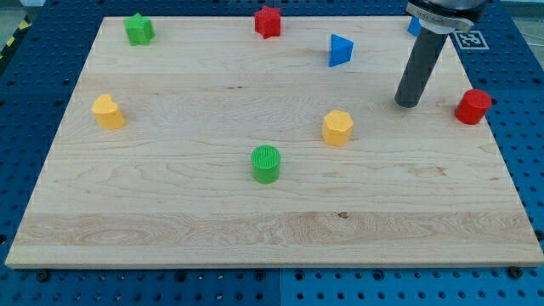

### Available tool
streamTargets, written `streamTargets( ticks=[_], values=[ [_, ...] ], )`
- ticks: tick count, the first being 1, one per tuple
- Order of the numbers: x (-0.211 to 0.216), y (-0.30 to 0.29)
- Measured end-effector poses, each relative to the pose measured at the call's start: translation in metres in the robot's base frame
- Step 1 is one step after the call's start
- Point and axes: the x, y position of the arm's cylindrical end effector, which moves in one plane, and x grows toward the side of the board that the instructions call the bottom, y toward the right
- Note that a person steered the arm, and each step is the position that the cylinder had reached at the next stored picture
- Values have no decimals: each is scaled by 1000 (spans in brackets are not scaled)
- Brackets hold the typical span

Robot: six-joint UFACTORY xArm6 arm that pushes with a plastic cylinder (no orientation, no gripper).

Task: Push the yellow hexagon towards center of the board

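Observation:
The yellow hexagon [337, 127] stands on the wooden board [170, 212], a little right of its middle. My tip [408, 104] rests on the board to the right of the hexagon and slightly above it in the view, with a clear gap between them. The rod rises from the tip toward the view's top right.
A green cylinder [266, 164] stands below and left of the hexagon. A blue triangle [340, 50] and a red star-shaped block [268, 21] are near the top. A red cylinder [473, 106] is at the right edge. A yellow heart-like block [108, 111] is at the left, a green star-shaped block [138, 29] at top left. A blue block [413, 26] is partly hidden behind the rod.

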Motion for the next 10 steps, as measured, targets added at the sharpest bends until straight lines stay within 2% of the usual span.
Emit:
streamTargets(
  ticks=[1, 2, 4, 6, 10],
  values=[
    [0, -1],
    [8, -31],
    [73, -49],
    [71, -66],
    [17, -129]
  ],
)
